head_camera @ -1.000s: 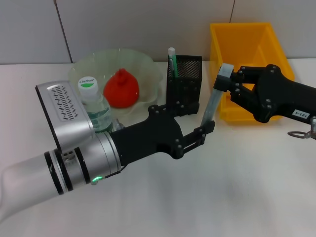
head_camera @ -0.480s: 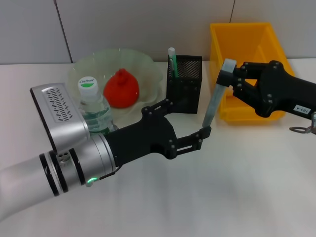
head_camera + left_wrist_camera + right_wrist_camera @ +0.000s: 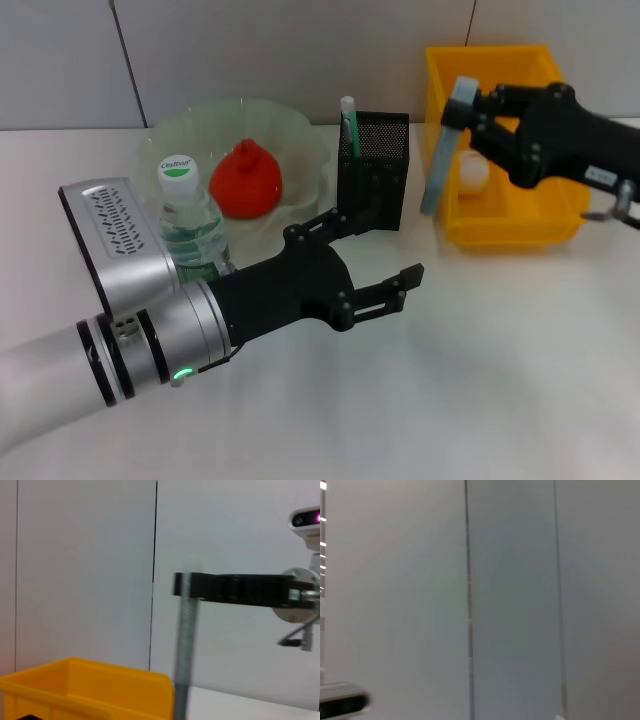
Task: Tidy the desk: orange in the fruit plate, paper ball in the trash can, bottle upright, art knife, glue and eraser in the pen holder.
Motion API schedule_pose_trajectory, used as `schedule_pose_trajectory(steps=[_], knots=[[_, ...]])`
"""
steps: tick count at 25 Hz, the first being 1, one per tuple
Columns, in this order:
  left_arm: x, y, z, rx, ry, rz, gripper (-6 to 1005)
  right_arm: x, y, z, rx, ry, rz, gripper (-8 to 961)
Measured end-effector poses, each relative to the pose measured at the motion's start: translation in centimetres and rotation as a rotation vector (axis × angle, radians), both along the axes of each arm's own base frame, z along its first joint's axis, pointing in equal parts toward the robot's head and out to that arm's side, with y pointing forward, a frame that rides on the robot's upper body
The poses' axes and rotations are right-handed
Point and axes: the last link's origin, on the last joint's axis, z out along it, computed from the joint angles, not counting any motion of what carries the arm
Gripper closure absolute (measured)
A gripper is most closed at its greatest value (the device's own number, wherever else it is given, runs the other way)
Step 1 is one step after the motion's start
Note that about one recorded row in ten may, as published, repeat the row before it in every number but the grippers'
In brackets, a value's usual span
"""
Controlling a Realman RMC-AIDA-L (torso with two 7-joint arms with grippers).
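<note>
The art knife [image 3: 442, 150] is gripped at its top end by the right gripper [image 3: 468, 112] and hangs nearly upright, in the air in front of the yellow trash can [image 3: 520, 225], beside the pen holder [image 3: 373, 172]. The left gripper [image 3: 375, 255] is held with fingers spread and empty, low over the table [image 3: 480, 380] before the pen holder. The bottle [image 3: 190, 222] stands upright beside the fruit plate [image 3: 300, 150], in which the orange [image 3: 246, 180] sits.
</note>
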Motion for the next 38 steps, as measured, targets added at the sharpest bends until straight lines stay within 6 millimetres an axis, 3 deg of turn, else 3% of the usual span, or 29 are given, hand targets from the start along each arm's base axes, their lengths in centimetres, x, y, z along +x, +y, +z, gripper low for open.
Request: schedule_pose_trajectory(steps=[16, 28, 32, 38], knots=[[-1.0, -0.6, -0.2, 0.006, 0.013, 0.018, 184, -1.5, 5.2, 1.2, 0.198, 0.082, -0.146, 806], [-1.1, -0.5, -0.1, 0.010, 0.012, 0.019, 184, -3.3, 8.2, 0.1, 0.243, 0.082, -0.213, 808], [-1.1, -0.6, 0.0, 0.006, 0.008, 0.015, 184, -4.9, 9.9, -1.1, 0.196, 0.010, -0.257, 807], [-1.1, -0.8, 0.1, 0.000, -0.001, 0.010, 184, -6.4, 10.6, -1.7, 0.136, -0.044, -0.285, 801]])
